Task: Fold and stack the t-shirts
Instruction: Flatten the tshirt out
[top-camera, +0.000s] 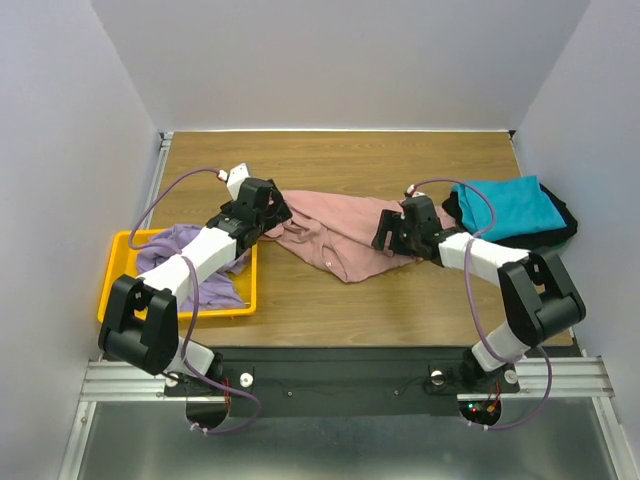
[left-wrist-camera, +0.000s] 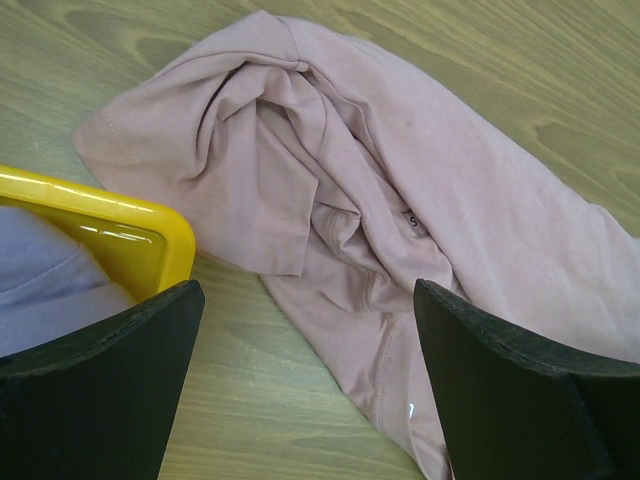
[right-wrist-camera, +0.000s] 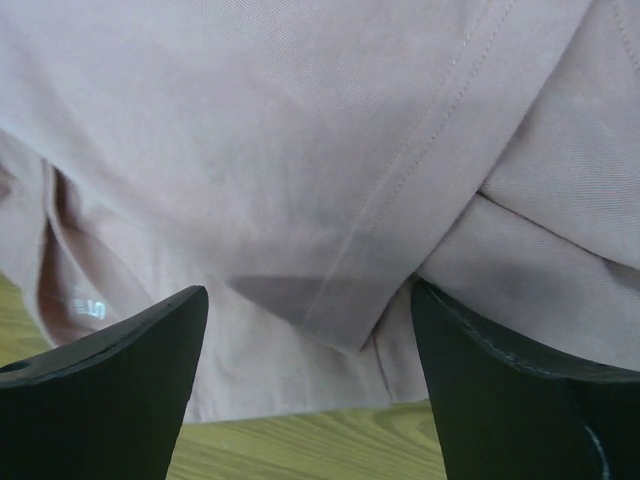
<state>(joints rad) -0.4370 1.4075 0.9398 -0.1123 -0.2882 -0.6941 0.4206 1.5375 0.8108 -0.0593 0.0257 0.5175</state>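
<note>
Lying crumpled across the middle of the bench (top-camera: 350, 160), the dusty pink tee (top-camera: 330, 238) stretches in a loose, twisted band between the two arms. The left claw (top-camera: 266, 208) hovers over the shirt's left end, just past the corner of the yellow bin (top-camera: 112, 280). Its wrist view shows both fingers (left-wrist-camera: 100, 380) spread wide and released, with nothing gripped between them (only rumpled pink cloth and bare wood below, and the bin's rounded corner beside the left finger). A small neck label shows among the folds there.

The right claw (top-camera: 390, 230) sits low over the shirt's right end. Its own camera is filled with pink fabric, with a stitched hem running diagonally down to a point between the fingers. Those fingers stand well apart on either side of the fold and are not pinched on it, so this claw is released too. Whether its tips touch the cloth I cannot tell. A strip of wood shows along the bottom of that view.

The lavender tee (top-camera: 165, 250) lies bunched inside the bin at the bench's left side, partly under the left arm. At the far right, the teal tee (top-camera: 505, 205) sits folded on top of the black tee (top-camera: 562, 228), whose edges stick out beneath it, just beside the right arm.
</note>
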